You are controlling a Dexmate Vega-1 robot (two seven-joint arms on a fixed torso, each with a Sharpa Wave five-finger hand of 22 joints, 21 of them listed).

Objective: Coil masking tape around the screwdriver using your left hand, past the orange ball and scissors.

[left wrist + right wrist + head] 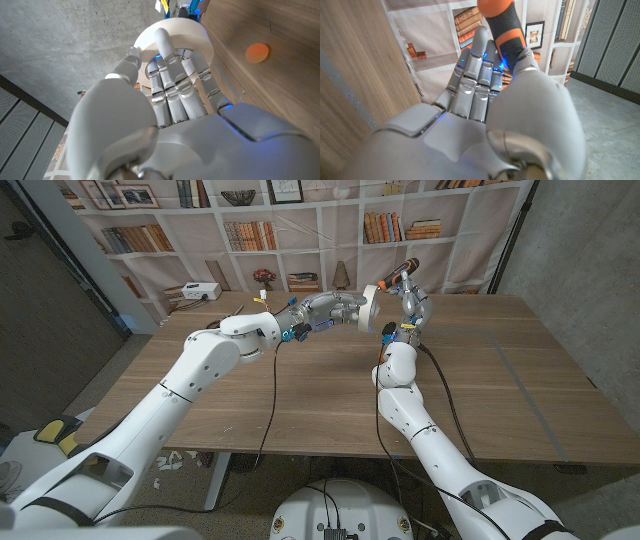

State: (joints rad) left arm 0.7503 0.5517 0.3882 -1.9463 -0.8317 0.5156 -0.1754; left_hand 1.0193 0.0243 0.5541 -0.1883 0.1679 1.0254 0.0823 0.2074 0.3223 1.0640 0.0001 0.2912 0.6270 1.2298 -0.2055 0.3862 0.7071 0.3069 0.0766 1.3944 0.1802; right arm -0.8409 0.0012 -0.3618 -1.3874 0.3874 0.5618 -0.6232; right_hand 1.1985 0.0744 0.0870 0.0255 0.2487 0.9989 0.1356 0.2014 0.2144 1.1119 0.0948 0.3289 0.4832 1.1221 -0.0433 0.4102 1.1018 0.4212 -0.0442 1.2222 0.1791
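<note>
Above the worktop's (300,395) far edge, the left robot hand (335,311) grips the tape (370,307) just beside the screwdriver (401,273), which the right robot hand (410,300) holds clasped. To coil well, it should bring the roll against the shaft, hold the tape taut, and circle it.

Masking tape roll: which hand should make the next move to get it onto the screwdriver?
Left. The left hand already holds the masking tape roll raised beside the screwdriver, which the right hand grips off the table. The right hand probably just needs to hold steady.
</note>
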